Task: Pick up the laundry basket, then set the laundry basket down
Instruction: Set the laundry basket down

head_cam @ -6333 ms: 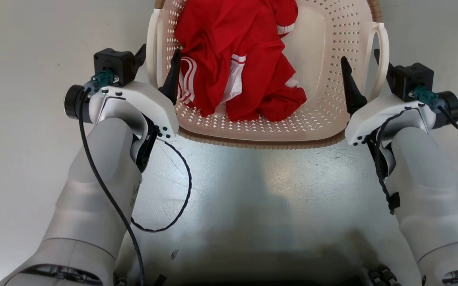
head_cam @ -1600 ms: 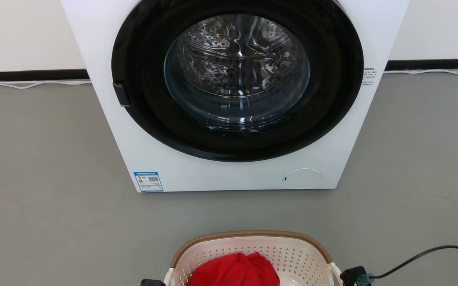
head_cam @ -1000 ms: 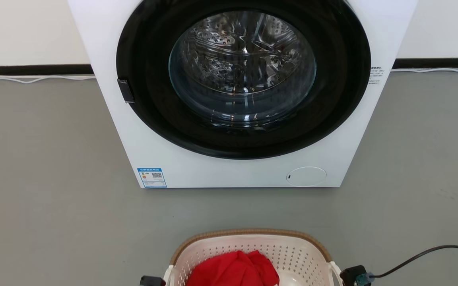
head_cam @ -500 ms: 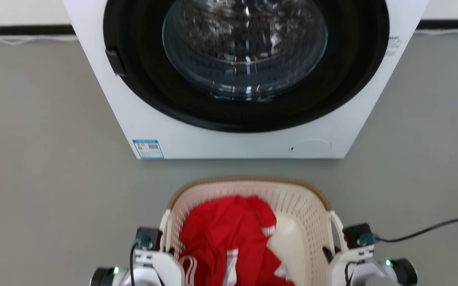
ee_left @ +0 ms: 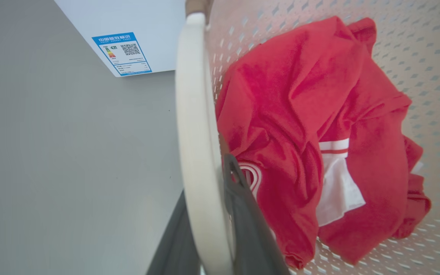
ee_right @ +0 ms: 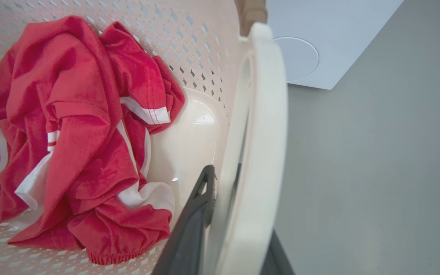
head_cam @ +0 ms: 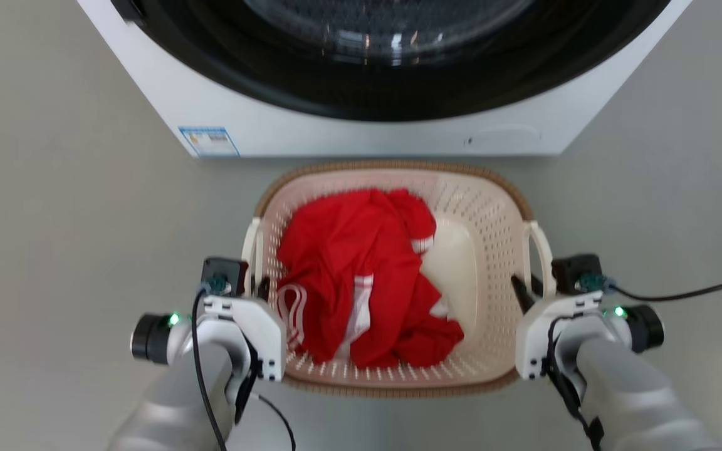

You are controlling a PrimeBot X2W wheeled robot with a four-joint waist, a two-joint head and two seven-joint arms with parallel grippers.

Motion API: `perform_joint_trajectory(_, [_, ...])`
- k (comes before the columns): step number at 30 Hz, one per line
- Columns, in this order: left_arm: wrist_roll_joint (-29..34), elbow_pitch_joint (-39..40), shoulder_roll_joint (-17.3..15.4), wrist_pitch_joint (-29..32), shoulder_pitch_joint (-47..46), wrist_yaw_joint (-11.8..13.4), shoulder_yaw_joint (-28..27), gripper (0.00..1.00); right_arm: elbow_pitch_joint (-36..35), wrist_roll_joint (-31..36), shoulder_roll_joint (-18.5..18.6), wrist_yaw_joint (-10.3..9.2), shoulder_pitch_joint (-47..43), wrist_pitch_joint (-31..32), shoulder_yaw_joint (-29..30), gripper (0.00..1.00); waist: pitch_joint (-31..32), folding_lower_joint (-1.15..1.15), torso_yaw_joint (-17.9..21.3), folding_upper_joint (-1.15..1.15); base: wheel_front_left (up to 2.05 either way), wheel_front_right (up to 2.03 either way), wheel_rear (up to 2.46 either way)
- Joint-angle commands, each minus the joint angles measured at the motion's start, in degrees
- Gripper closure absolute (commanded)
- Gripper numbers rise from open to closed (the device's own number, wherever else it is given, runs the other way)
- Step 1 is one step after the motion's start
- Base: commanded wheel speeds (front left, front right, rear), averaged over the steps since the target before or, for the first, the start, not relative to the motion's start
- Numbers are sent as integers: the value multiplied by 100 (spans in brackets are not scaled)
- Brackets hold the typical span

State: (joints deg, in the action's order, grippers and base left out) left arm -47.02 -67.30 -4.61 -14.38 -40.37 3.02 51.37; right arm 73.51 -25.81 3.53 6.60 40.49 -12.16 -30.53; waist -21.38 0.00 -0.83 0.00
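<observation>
The left gripper (head_cam: 249,283) and right gripper (head_cam: 534,288) clamp the handles of the laundry basket (head_cam: 489,210), lower centre. It looks carried, I'd say. Next, lower it level, then release.

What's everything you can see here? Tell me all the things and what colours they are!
laundry basket: one, cream with a brown rim, in front of the washing machine
handles: two, white, one on each side of the basket
clothes: one crumpled heap, red with white stripes, inside the basket
washing machine: one, white with a black door ring, behind the basket
label: one, blue, low on the machine's front
cables: at least two, black, leading off from both wrists
floor: grey, all around
left gripper: dark, shut on the left handle
right gripper: dark, shut on the right handle
forearms: two, pale grey, bottom of the head view
</observation>
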Motion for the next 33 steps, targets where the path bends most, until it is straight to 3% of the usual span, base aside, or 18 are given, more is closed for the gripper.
perform_joint_trajectory(1, [164, 141, -168, -61, -258, 24, -137, 100, -32, 160, -66, 89, 116, -170, -47, 100, -466, 0, 11, 0, 0, 0, 0])
perform_joint_trajectory(16, [1062, 814, -351, -62, -942, 135, -985, 100, -127, 1436, -66, 89, 1077, -282, 1227, 100, -1981, 0, -41, 0, 0, 0, 0])
perform_joint_trajectory(33, [2063, 1217, -282, -62, -1207, -31, -1987, 100, -1022, 2489, -66, 89, 1097, -284, 2329, 100, -2787, 0, -18, 0, 0, 0, 0])
